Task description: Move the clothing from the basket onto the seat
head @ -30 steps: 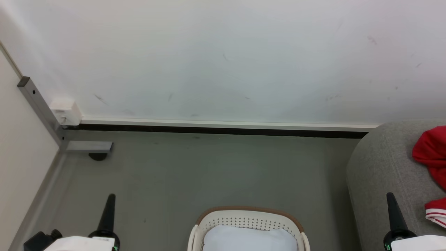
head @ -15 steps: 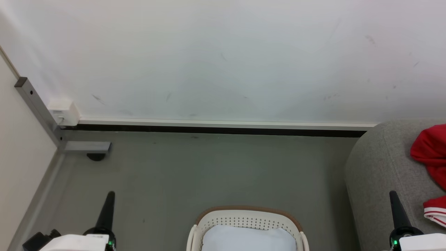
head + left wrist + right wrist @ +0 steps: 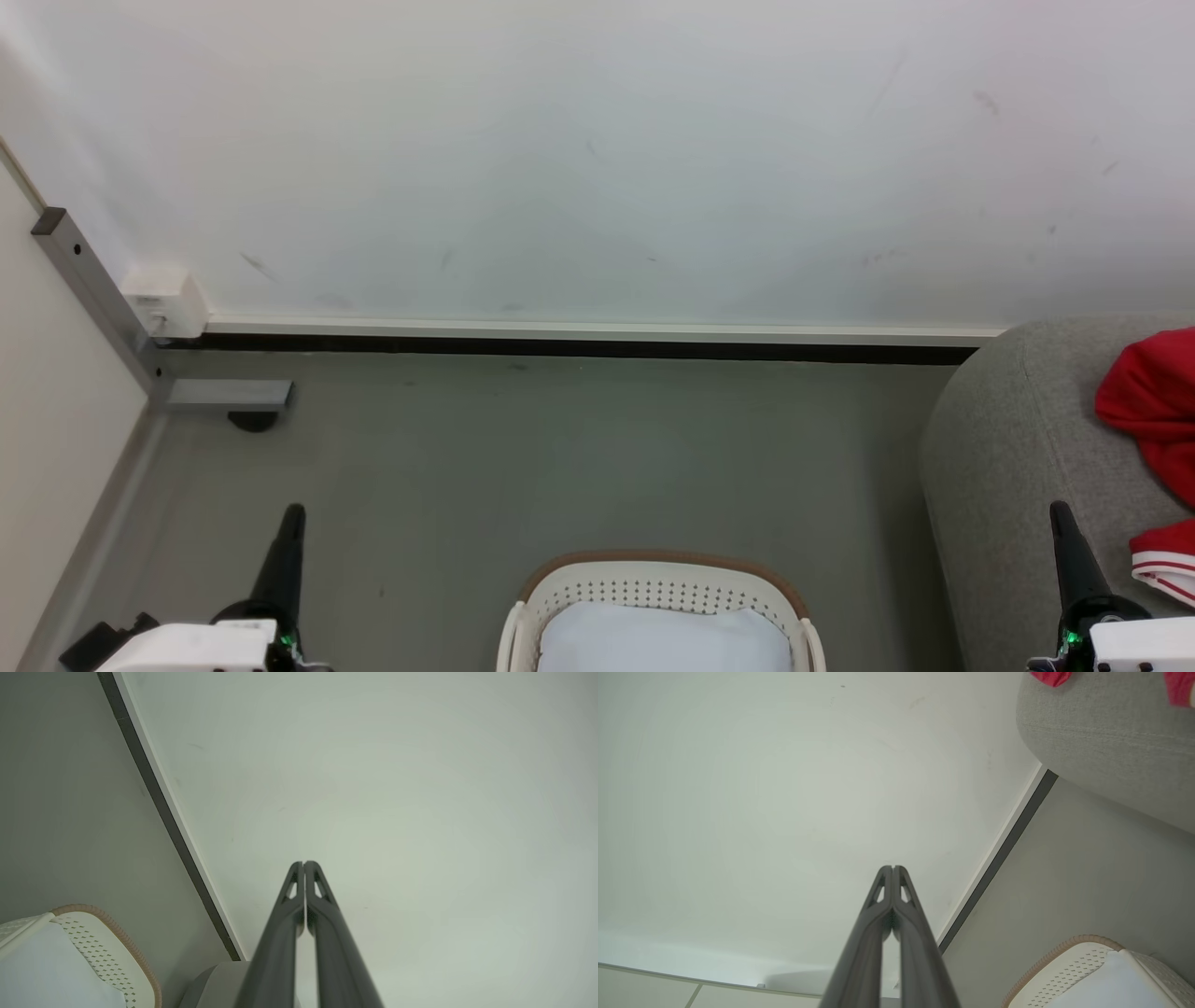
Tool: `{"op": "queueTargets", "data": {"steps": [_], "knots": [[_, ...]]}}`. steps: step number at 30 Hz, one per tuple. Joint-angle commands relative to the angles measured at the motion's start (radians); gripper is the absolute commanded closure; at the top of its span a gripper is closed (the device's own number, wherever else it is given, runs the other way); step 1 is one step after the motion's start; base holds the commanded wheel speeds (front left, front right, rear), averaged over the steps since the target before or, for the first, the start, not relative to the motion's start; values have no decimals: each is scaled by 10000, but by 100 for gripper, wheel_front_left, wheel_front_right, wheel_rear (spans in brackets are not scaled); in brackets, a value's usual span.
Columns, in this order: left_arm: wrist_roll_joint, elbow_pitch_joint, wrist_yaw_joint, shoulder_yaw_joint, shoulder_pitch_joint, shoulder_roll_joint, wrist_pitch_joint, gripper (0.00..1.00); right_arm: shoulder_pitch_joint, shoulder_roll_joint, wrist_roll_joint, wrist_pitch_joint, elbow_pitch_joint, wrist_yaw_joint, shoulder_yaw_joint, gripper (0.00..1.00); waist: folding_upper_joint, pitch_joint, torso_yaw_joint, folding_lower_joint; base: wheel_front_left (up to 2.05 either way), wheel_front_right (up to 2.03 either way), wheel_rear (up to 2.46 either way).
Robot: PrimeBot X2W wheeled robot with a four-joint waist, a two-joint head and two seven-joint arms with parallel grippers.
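Red clothing (image 3: 1150, 406) lies on the grey seat (image 3: 1008, 448) at the right edge of the head view, with a second red piece with white stripes (image 3: 1165, 558) below it. Scraps of the clothing (image 3: 1049, 677) also top the seat (image 3: 1106, 742) in the right wrist view. The cream basket (image 3: 658, 574) with a tan rim sits bottom centre and holds a white pad (image 3: 663, 639); the basket (image 3: 100, 947) (image 3: 1064, 963) also appears in both wrist views. My left gripper (image 3: 292, 515) (image 3: 303, 863) is shut and empty, left of the basket. My right gripper (image 3: 1061, 511) (image 3: 893, 867) is shut and empty, in front of the seat.
A white wall (image 3: 597, 159) with a dark skirting strip (image 3: 579, 349) stands beyond the grey floor (image 3: 560, 457). A grey metal post (image 3: 89, 289) with a white box (image 3: 166, 301) and a foot stands at the left corner.
The head view has shifted slightly, so the whole scene slid a little left. Both grippers stay shut in about the same places.
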Motion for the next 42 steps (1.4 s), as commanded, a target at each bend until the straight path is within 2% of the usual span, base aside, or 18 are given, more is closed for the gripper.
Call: {"op": "queueTargets", "data": {"steps": [1, 29, 42], "knots": [[-244, -64, 16, 54, -136, -3, 73, 100, -141, -95, 185, 42, -84, -19, -61, 100, -1, 2, -4, 0, 0, 0, 0], [-1970, -108, 63, 337, -254, -141, 600, 100, -256, -219, 2162, 407, -126, -23, -158, 100, -1, 42, -128, -1, 0, 0, 0], [-1946, -106, 64, 332, -249, -140, 602, 100, -250, -226, 2161, 373, -124, -23, -119, 100, -1, 42, -129, -1, 0, 0, 0]]}}
